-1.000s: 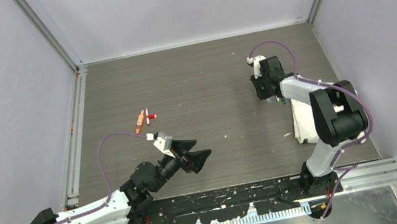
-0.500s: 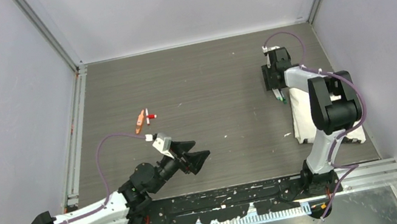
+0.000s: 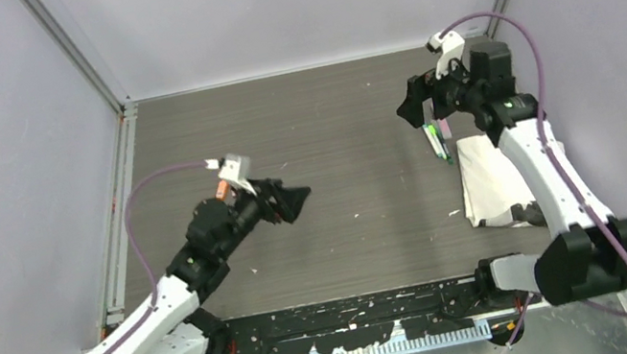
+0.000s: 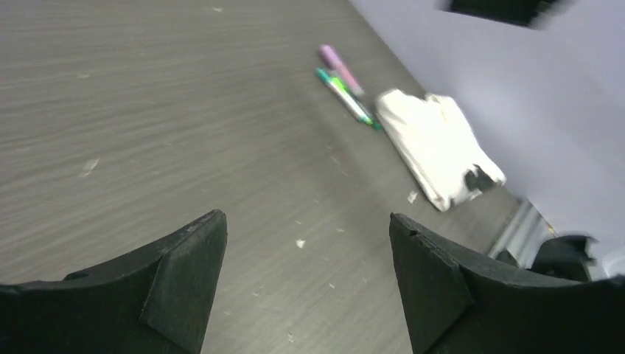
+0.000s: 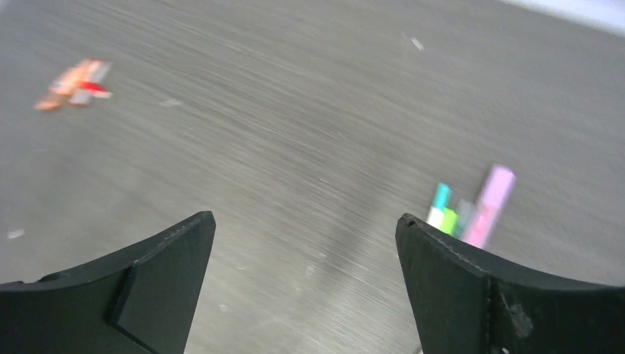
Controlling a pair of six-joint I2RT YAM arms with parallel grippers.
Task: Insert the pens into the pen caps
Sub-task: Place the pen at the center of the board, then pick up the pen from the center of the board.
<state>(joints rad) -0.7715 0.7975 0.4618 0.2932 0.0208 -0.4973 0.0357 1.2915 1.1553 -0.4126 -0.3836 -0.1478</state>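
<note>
Currently, stock on the table, item by item.

- Left claw: released, jaws wide, nothing between them. It hangs over bare tabletop, left of centre.
- Right claw: likewise released and empty, raised over the far right of the table.
- Green pen and purple pen: lying flat, side by side and almost touching. They sit just beside the far end of the cloth, below my right claw.
- Orange-red group: small pieces close together left of centre, clear of the rail. From above, my left wrist half covers them. They are too blurred to sort into pens or caps.
- Caps: none I can pick out for certain.

Handling, by my judgement:
- The pens look light, stiff and smooth, and thin against my fingers, so they are likely to roll or skate if nudged.
- I would take a pen across mid-barrel, jaws square to its length, with the tip end left free.
- A cap should be gripped at its closed end, mouth clear.
- The green and purple pair lie so close that one pinch may catch both, so I would come in from the outer side.

Room:
- Broad bare table lies between the two groups, good for joining parts.
- The right wall stands close behind my right claw.
- The cloth edge beside the green pen could snag a finger.
- The rail stands clear of the orange-red group.
</note>
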